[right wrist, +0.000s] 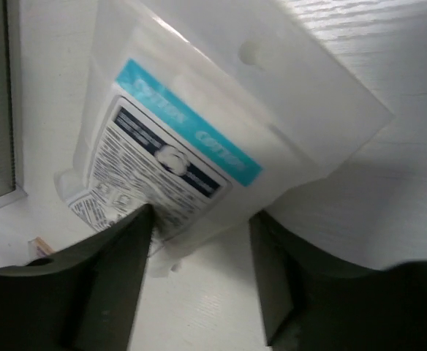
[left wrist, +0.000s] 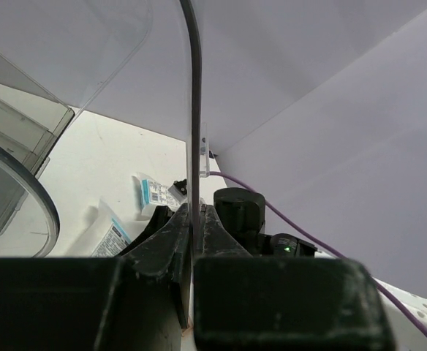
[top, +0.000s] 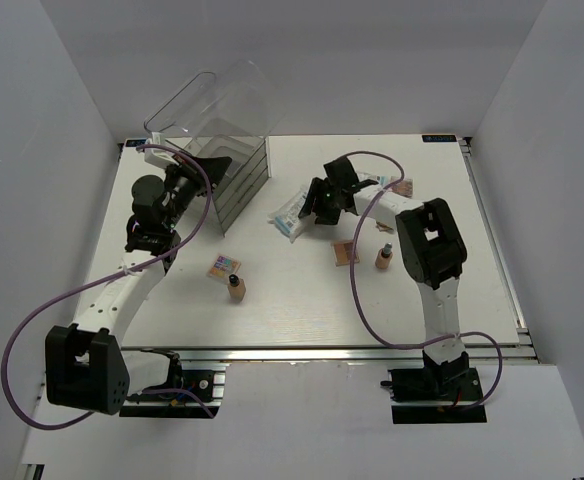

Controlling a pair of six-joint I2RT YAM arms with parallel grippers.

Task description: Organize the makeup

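Observation:
My right gripper point(top: 317, 203) is open and low over a clear packet point(top: 290, 216) with white contents and a blue label. In the right wrist view the packet point(right wrist: 177, 139) lies flat just ahead of the gripper point(right wrist: 199, 219), its near edge between the spread fingers point(right wrist: 104, 292). Both packets also show in the left wrist view point(left wrist: 152, 191). One tan dark-capped bottle point(top: 236, 288) stands beside a square palette point(top: 222, 266). A second bottle point(top: 382, 256) stands near another palette point(top: 345, 252). A third palette point(top: 401, 187) lies far right. My left gripper point(top: 192, 172) is shut on the thin edge point(left wrist: 193, 110) of the clear box's raised lid.
The large clear plastic drawer box point(top: 240, 178) stands at the back left, its curved lid point(top: 217, 100) tilted up and open. White walls close in the table on three sides. The right arm's purple cable point(top: 356, 270) loops over the table near the right-hand palette.

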